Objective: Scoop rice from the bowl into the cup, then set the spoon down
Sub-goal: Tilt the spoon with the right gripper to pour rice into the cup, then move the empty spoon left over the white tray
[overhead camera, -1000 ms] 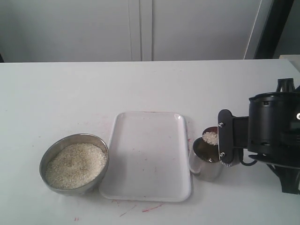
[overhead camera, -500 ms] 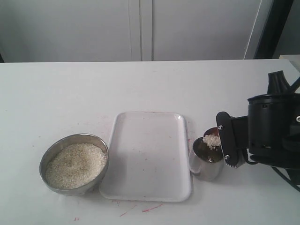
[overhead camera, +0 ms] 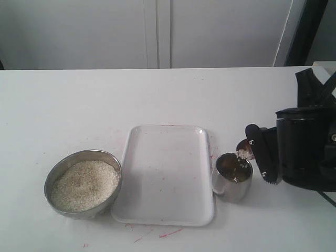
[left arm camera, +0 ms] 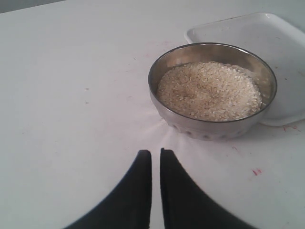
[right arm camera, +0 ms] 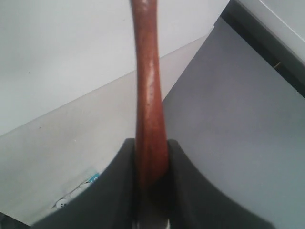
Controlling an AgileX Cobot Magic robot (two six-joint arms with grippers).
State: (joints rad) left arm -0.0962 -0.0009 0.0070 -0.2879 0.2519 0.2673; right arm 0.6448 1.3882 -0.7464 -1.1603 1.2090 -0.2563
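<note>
The steel bowl (overhead camera: pixel 83 182) sits front left, heaped with off-white rice (overhead camera: pixel 84 185); the left wrist view shows the bowl (left arm camera: pixel 212 90) and its rice (left arm camera: pixel 208 89) too. The steel cup (overhead camera: pixel 232 177) stands right of the tray. My right gripper (overhead camera: pixel 258 157) is shut on the reddish-brown wooden spoon (right arm camera: pixel 148 95); the spoon's scoop (overhead camera: pixel 244 148) tilts over the cup's far rim with a clump of rice spilling from it. My left gripper (left arm camera: pixel 156 152) hovers above the table a short way from the bowl, jaws nearly together, holding nothing.
A white rectangular tray (overhead camera: pixel 165 173) lies between bowl and cup, with its corner (left arm camera: pixel 248 28) behind the bowl in the left wrist view. Faint red marks dot the table near the front edge. White cabinet doors stand behind the table.
My right gripper has rolled and lifted slightly, tipping the spoon over the cup. The rice that lay heaped in the scoop now slides off its edge.
</note>
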